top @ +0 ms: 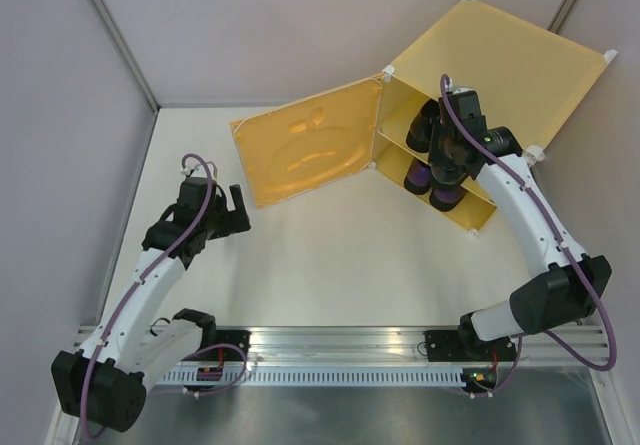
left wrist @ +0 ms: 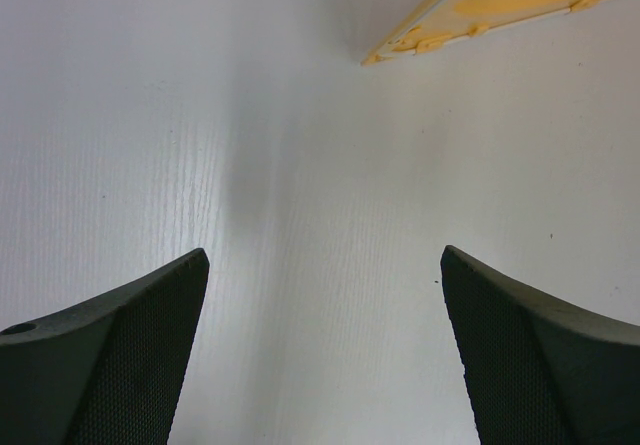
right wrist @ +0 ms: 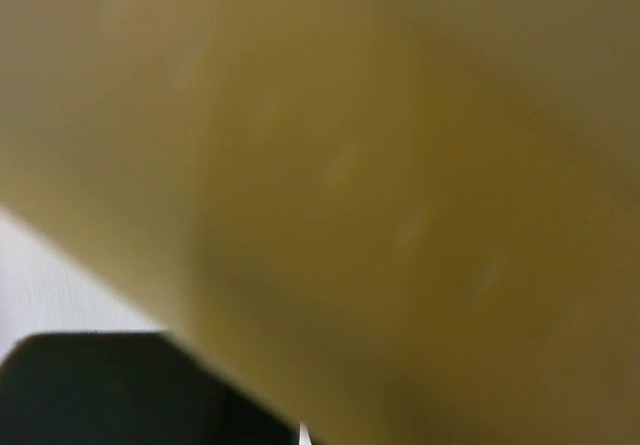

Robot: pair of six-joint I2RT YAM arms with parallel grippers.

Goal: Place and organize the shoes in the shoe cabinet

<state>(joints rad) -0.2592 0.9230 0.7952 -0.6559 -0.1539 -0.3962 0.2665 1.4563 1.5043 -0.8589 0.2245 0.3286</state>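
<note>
Left fingers (left wrist: 120, 365) spread wide, empty over bench (top: 330, 255); right fingers hidden inside shoe cabinet (top: 520, 55) among shoes (top: 421, 176), grip unreadable; judged final arranging, next needs withdrawal without dragging shoes.

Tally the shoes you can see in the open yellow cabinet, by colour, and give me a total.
Dark purple shoes: 2
Black shoes: 2 in view; the right arm covers the rest of that compartment
Total: 4 shoes in view
</note>
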